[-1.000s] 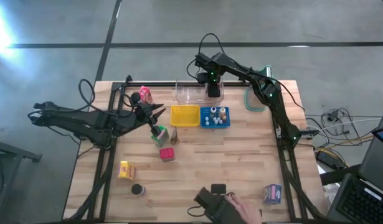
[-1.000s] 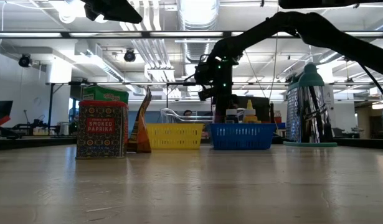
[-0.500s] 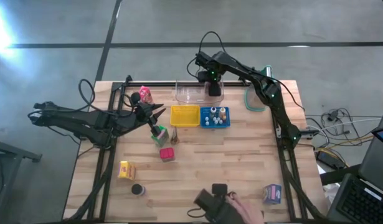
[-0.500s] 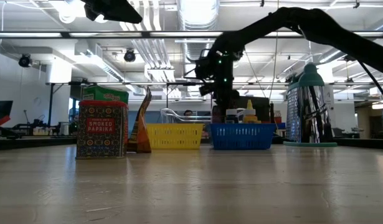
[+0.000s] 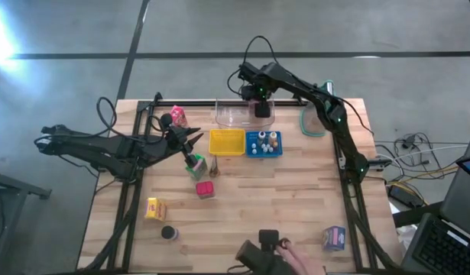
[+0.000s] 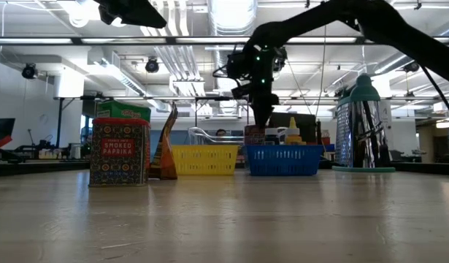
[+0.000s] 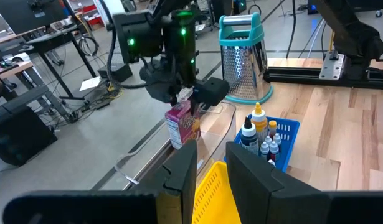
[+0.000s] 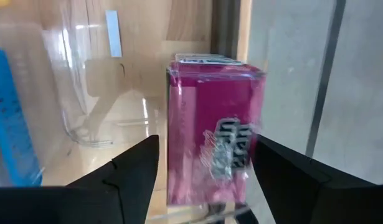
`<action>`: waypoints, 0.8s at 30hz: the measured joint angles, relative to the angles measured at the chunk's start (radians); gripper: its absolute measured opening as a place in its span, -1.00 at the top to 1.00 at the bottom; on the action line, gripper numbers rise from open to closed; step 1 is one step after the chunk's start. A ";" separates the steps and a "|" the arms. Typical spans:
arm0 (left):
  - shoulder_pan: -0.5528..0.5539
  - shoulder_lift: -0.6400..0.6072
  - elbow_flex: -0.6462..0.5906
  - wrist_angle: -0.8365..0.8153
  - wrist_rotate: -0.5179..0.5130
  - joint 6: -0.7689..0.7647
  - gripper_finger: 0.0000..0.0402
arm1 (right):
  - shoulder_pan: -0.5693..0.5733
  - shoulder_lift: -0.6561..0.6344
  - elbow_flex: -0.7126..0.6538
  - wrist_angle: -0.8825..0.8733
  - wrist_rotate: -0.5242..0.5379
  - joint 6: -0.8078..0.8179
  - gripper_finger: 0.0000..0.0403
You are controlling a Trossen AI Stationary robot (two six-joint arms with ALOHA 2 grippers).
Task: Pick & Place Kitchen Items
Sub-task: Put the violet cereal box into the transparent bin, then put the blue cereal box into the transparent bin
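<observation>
1. High view: the right gripper (image 5: 260, 101) is hovering over the clear tray (image 5: 233, 116) at the table's far edge, just behind the blue basket (image 5: 264, 143) and the yellow basket (image 5: 226, 142). The left gripper (image 5: 190, 137) is waiting at the left, beside the pink carton (image 5: 177, 116). Other items are lying well apart on the table, including a yellow carton (image 5: 156, 208), a red carton (image 5: 205, 189) and a dark disc (image 5: 169, 232). A person's hand (image 5: 296, 263) is showing at the near edge.

2. Low view: the right gripper (image 6: 258, 109) is hanging above the far rim of the blue basket (image 6: 281, 161). Risk: a careless sideways retreat could clip the basket or the bottles (image 6: 290, 131) in it.

3. Left wrist view: the left fingers (image 7: 253, 177) are standing close together with nothing between them. The purple carton (image 7: 182, 124) is standing upright in the clear tray, directly under the right gripper (image 7: 185, 96).

4. Right wrist view: the right fingers (image 8: 126, 168) are spread wide on either side of the purple carton (image 8: 213, 137), and contact cannot be told. Risk: a finger dragging on withdrawal could tip the tall, narrow carton over the table's edge
</observation>
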 joint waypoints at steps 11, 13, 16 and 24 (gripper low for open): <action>0.003 0.000 0.000 -0.026 0.000 -0.011 0.54 | 0.029 -0.133 0.000 -0.017 0.006 0.104 -0.20; 0.011 0.000 0.003 -0.041 0.001 -0.014 0.54 | 0.039 -0.163 0.000 -0.040 0.004 0.151 -0.14; 0.039 0.000 0.034 -0.131 0.006 -0.023 0.54 | 0.061 -0.210 0.000 -0.073 -0.040 0.204 -0.03; 0.252 0.000 0.130 -0.406 0.088 -0.095 0.54 | 0.158 -0.357 -0.001 -0.121 -0.183 0.320 0.48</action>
